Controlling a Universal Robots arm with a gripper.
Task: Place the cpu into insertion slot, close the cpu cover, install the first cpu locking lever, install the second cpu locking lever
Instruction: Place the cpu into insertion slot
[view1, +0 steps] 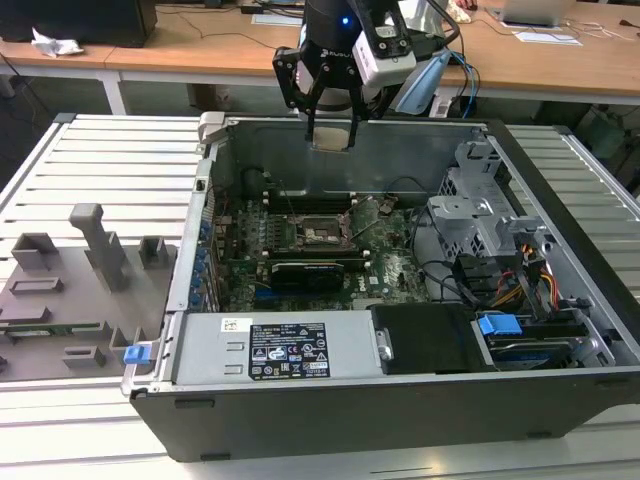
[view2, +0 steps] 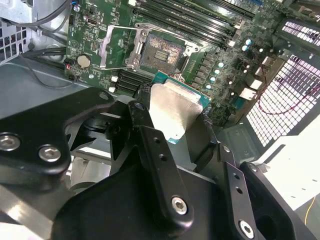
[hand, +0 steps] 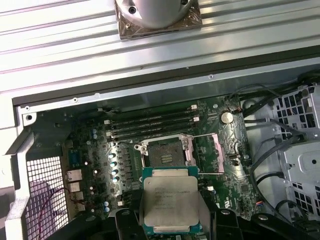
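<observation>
Jaws were clenched on the cpu (hand: 169, 205), one black finger (view2: 150, 140) pressed against each of two opposite edges, and the chip's silver-grey face showed in both wrist views with a thin green border around it. From where I stood the gripper (view1: 331, 135) hung over the far wall of the open computer case (view1: 400, 400), well above the green motherboard (view1: 390, 260) and touching nothing inside. The insertion slot (view1: 322, 235) lay on that board near the middle of the case, dark and square inside its silvery rim, with nothing seated in it; in the second wrist view its bare contact field (view2: 161, 50) was plain to see. The cpu cover (hand: 207, 152) stood swung open, lying just beside the slot rather than over it, and the board showed through its cut-out centre. Long black memory slots (hand: 150, 125) ran along the far side of the slot, and a long black card (view1: 305, 272) sat on its near side. A grey power supply (view1: 270, 350) with a label filled the near left corner of the case. On the slatted table (view1: 100, 160) at the exterior view's left, right beside the case, stood several grey fixtures (view1: 100, 250).
</observation>
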